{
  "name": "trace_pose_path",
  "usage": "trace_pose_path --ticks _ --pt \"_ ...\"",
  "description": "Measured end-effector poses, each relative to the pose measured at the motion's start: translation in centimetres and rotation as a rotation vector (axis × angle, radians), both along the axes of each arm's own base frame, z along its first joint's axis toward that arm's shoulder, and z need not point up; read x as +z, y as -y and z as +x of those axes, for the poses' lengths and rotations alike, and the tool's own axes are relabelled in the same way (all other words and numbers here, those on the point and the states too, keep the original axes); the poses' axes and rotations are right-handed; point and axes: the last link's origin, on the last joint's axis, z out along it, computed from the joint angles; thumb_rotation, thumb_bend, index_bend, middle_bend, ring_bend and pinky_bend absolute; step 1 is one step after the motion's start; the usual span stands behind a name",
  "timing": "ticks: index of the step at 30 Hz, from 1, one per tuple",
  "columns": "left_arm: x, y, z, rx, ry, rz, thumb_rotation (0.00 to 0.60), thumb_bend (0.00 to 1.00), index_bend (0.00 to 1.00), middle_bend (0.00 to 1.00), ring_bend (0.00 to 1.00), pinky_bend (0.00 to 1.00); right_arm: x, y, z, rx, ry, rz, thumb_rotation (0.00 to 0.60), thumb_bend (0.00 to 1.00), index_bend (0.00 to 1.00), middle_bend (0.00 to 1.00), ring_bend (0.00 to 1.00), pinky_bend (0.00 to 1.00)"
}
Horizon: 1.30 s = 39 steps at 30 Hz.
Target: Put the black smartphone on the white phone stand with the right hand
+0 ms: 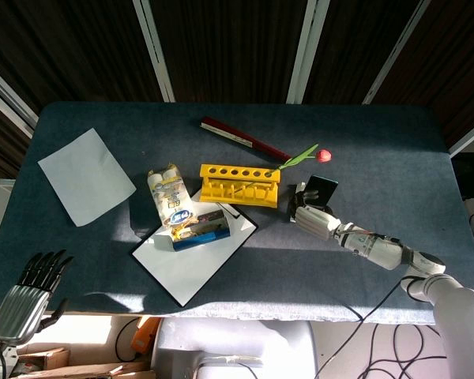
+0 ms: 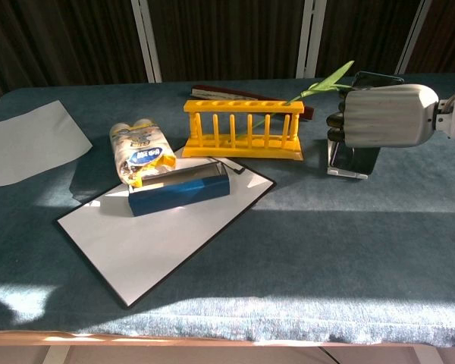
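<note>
In the head view, the black smartphone (image 1: 319,188) is being gripped by the right hand (image 1: 310,217), its fingers wrapped around the phone's lower part. The phone is being held tilted right at the white phone stand (image 1: 298,212), just right of the yellow rack (image 1: 239,184); whether it is resting on the stand cannot be told. The left hand (image 1: 28,294) is being kept off the table's near-left edge, fingers spread and nothing held.

In the chest view, the right hand (image 2: 381,115) is being seen from its back, closed around the smartphone (image 2: 362,158), whose lower edge is showing above the stand's base (image 2: 344,171). A tulip stem (image 2: 321,82) is being shown just beside the hand.
</note>
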Motion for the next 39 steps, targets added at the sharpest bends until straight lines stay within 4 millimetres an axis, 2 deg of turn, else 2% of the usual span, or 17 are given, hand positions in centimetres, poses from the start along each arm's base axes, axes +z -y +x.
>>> trace_pose_path --ticks 7,16,20,24,34,39 --pt "-0.06 0.04 0.04 -0.003 0.000 -0.004 0.600 0.37 0.00 0.00 0.00 0.00 -0.22 -0.12 -0.18 -0.003 0.002 0.004 0.600 0.39 0.97 0.74 0.68 0.70" --pt "-0.02 0.09 0.04 0.000 0.004 -0.007 0.600 0.37 0.00 0.00 0.00 0.00 -0.23 -0.02 -0.34 -0.007 -0.007 -0.012 0.600 0.39 0.79 0.69 0.63 0.67" --pt "-0.03 0.10 0.04 0.000 0.005 -0.007 0.600 0.37 0.00 0.00 0.00 0.00 -0.22 -0.07 -0.44 -0.011 -0.008 -0.018 0.600 0.39 0.63 0.66 0.62 0.66" --pt "-0.03 0.12 0.04 0.000 0.004 -0.007 0.600 0.37 0.00 0.00 0.00 0.00 -0.19 -0.04 -0.48 -0.011 -0.010 -0.029 0.600 0.39 0.41 0.61 0.59 0.63" --pt "0.03 0.14 0.01 0.001 0.004 -0.004 0.600 0.37 0.00 0.00 0.00 0.00 -0.25 -0.01 -0.47 -0.027 0.002 -0.042 0.600 0.39 0.20 0.55 0.55 0.61" --pt "0.04 0.15 0.01 0.002 0.004 -0.004 0.600 0.37 0.00 0.00 0.00 0.00 -0.37 -0.05 -0.43 -0.034 0.009 -0.042 0.600 0.39 0.17 0.54 0.54 0.61"
